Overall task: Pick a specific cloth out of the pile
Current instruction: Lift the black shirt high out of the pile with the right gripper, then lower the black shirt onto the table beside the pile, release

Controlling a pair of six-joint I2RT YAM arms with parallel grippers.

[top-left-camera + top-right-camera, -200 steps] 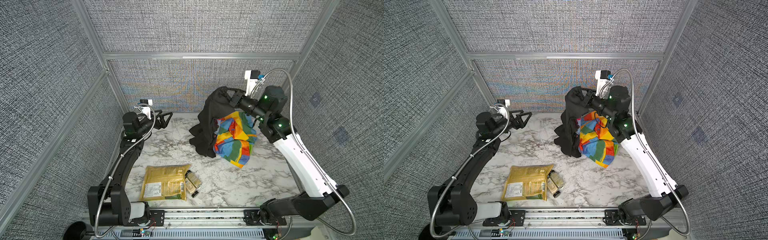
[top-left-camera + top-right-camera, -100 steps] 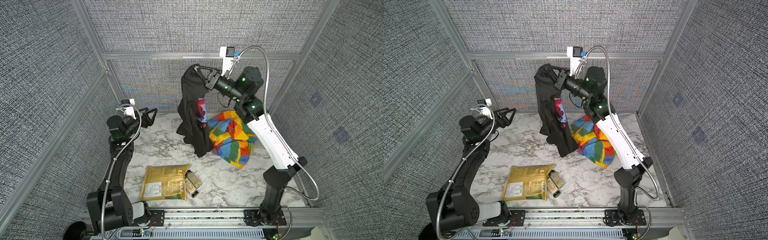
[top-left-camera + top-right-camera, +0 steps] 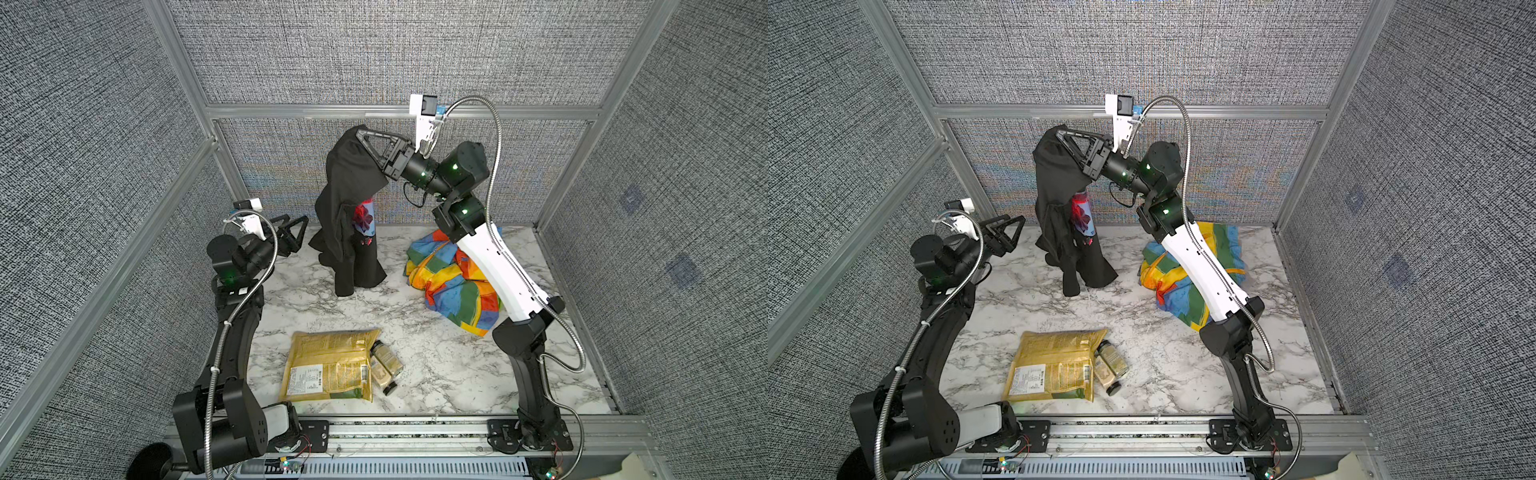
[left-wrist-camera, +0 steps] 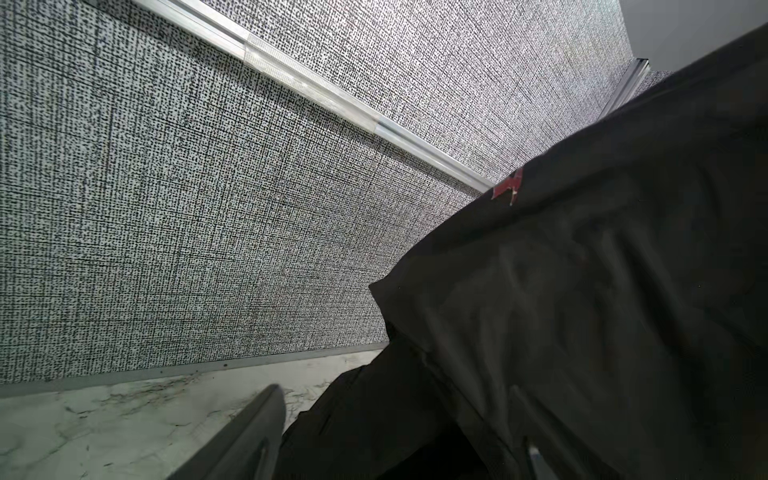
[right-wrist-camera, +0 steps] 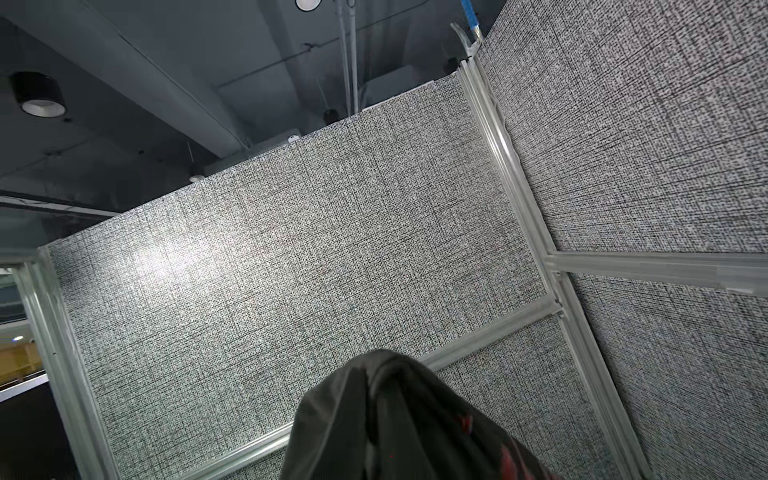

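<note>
1. Since 1 second ago the right gripper (image 3: 360, 135) has swung up and away from the pile, carrying the soft black fabric cloth with the red graphic print (image 3: 347, 216) clear of the shiny rainbow-checked cloth (image 3: 451, 286), which stays crumpled on the white marble-patterned table (image 3: 436, 374).
2. The right gripper's jaws are closed on the top fold of the black cloth; in the right wrist view the fabric (image 5: 399, 419) bunches over the tips and hides them.
3. The black cloth hangs straight down from that gripper, long axis vertical, its lower hem touching or almost touching the table.
4. The left gripper (image 3: 300, 232) has pulled back toward its own side, and its jaws still stand open and hold nothing.
5. The hanging cloth lies just ahead of the left gripper's tips, near its lower half; in the left wrist view the black fabric (image 4: 582, 311) fills the space just beyond 2 visible fingers (image 4: 249, 436).
6. The left arm is the nearer free arm, elbow bent, wrist level and pointing at the cloth.
7. The right arm is stretched high with its wrist level, reaching across the middle.
</note>
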